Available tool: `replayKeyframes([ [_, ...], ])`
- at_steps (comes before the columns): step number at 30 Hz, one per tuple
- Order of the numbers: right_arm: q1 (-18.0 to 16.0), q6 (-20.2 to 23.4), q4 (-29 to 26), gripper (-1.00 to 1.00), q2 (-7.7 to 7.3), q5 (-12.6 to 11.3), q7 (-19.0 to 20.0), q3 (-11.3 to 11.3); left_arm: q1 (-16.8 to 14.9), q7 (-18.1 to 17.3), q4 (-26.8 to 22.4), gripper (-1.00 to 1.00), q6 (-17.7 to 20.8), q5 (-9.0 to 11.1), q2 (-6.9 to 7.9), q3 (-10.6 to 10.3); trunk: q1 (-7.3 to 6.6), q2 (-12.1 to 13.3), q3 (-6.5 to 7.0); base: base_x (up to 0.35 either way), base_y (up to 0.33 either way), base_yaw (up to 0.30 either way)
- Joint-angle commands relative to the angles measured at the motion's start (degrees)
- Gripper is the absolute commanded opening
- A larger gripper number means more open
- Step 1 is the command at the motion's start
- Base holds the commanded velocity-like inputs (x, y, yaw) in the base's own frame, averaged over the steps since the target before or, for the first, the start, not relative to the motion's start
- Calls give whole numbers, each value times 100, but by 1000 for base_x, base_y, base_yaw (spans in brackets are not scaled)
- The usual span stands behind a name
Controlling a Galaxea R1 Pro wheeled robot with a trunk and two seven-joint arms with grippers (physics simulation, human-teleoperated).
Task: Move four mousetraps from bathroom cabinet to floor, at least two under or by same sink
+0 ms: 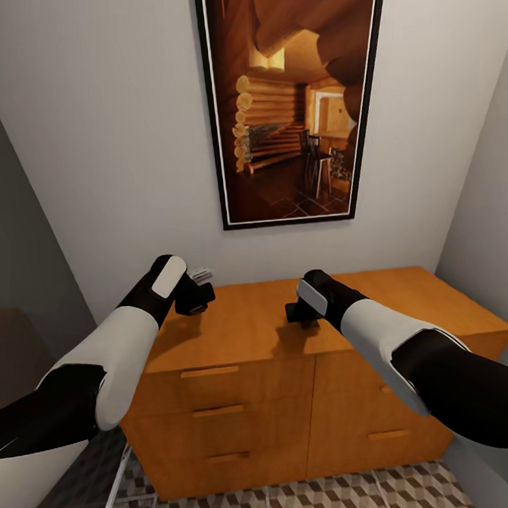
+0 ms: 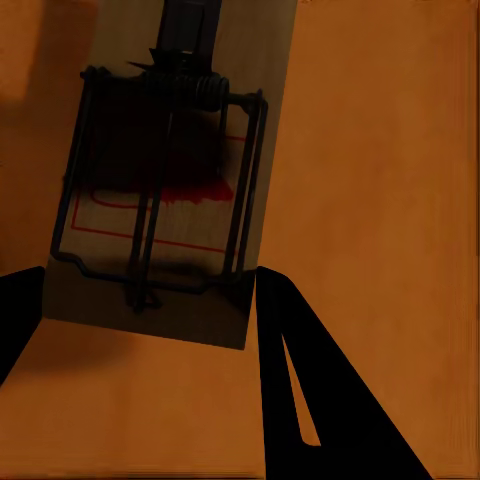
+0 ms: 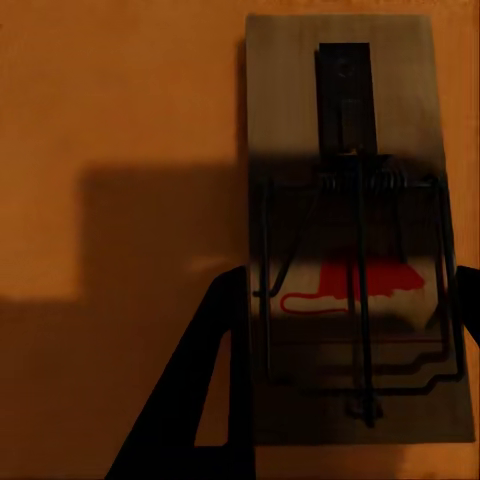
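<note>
1. Your left gripper hangs over the left end of the wide orange-brown wooden cabinet, clamped on a small tan wooden mousetrap with dark wire parts and a red mark.
2. Your right gripper sits over the cabinet top's middle, its black fingers flanking a second tan mousetrap; contact is unclear, so you cannot tell whether it grips.
3. Cube-patterned brown-and-beige bathroom floor tiles run below the drawers.
</note>
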Motion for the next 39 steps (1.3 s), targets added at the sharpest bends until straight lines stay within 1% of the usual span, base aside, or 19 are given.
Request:
replayKeyframes([
  [1, -4, 15, -7, -100, -2, -67, -43, 34, -3, 54, -1, -100, 18, 43, 1, -34, -23, 38, 12, 0, 0, 0],
  [19, -4, 24, -32, -100, -10, -75, -35, 23, 13, 121, 28, -100, -3, 35, -31, -34, -418, 760, 338, 0, 0, 0],
  [39, -4, 24, -24, -100, -10, -61, -50, 33, 31, 127, 172, -100, -17, 22, 11, -35, -857, 1562, 860, 0, 0, 0],
])
